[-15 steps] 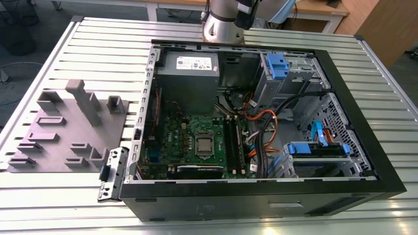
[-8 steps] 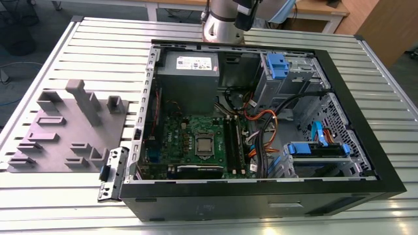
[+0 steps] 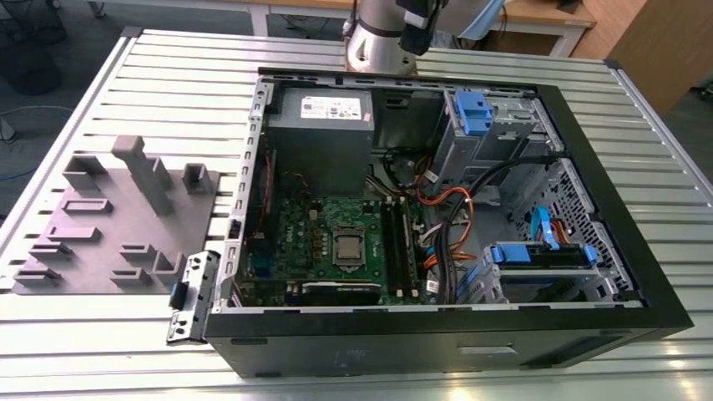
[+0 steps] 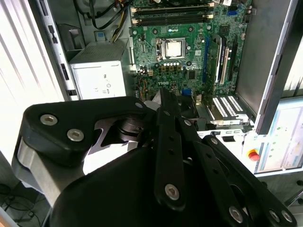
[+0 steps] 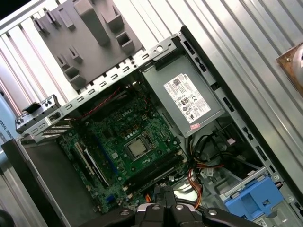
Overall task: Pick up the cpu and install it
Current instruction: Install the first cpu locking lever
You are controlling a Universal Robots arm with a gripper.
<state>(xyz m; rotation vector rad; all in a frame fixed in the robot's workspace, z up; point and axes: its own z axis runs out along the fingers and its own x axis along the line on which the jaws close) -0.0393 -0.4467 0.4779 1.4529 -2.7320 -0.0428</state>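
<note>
A big black computer case lies open on a table made of long silver strips. Inside it, in the lower middle of the exterior view, sits a green board. Above the board is a grey power box with a white sticker. Orange, black and red wires curl across the middle. Blue plastic clips show at the upper right — one more sits lower right. At the exterior view's left lies a grey tray with tall blocks.

cpu open above; ram sticks, cables crowd beside.
</note>
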